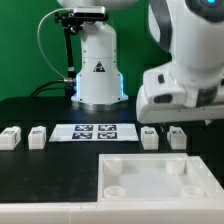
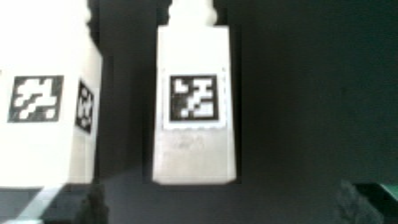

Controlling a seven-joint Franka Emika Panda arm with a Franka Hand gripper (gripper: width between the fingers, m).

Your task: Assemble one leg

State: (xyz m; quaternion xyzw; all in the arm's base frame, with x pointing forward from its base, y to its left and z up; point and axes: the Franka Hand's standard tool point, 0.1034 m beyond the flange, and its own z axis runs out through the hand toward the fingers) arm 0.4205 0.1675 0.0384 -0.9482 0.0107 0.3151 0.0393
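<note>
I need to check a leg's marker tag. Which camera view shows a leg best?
The wrist view: two legs are seen close up, each with a marker tag facing the camera. The exterior view shows four legs as white posts, two at each side of the marker board, their tags too small to read.

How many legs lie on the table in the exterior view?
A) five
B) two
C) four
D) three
C: on the exterior view's left of the marker board lie leg one and leg two; on its right lie leg three and leg four.
</note>
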